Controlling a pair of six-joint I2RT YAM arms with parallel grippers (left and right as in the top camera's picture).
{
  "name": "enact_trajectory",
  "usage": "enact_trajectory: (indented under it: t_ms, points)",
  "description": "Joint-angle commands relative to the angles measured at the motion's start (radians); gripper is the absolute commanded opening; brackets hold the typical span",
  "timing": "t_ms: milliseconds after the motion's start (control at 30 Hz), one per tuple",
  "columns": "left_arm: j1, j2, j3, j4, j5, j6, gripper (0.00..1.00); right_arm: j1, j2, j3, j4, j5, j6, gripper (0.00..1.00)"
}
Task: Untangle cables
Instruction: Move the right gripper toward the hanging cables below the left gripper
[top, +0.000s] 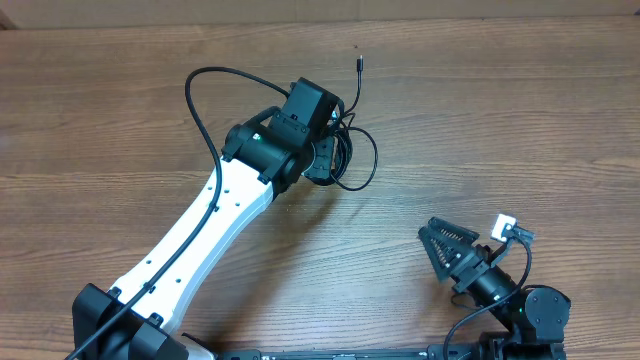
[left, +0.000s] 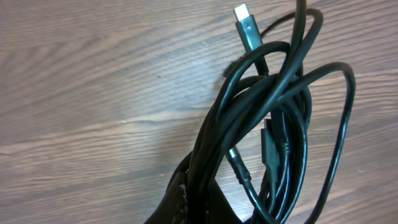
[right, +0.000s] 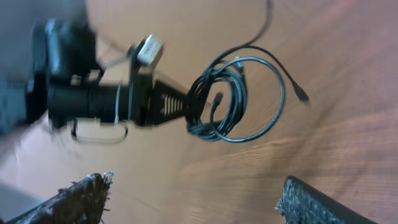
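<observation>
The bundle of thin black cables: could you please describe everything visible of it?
The bundle of thin black cables is several glossy, rubbery wires looped and crossed over one another in a tangle. One end with a silver-tipped plug sticks out free; a darker plug sits among the loops. The left gripper has its jaws shut on one side of the loops, over the brown wooden table; whether the bundle rests on it is unclear.
</observation>
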Motion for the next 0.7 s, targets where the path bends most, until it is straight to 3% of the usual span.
enact_trajectory:
  t_ms: [0, 67, 233, 433, 667]
  points:
    - [0.002, -0.032, 0.024, 0.012, 0.102, -0.087, 0.05, 0.004, -0.010, -0.011, -0.028, 0.080, 0.328, 0.85]
    - [0.002, -0.032, 0.024, 0.020, 0.144, -0.121, 0.04, 0.004, -0.009, -0.011, -0.056, 0.095, 0.431, 0.87]
    - [0.002, -0.032, 0.024, 0.039, 0.237, -0.161, 0.04, 0.005, -0.001, -0.011, -0.054, 0.094, 0.469, 0.87]
    - [-0.022, -0.032, 0.024, 0.046, 0.285, -0.164, 0.04, 0.036, 0.048, -0.011, -0.054, 0.112, 0.552, 0.77]
    - [-0.077, -0.032, 0.024, 0.087, 0.284, -0.164, 0.04, 0.138, 0.156, -0.011, -0.046, 0.203, 0.566, 0.73]
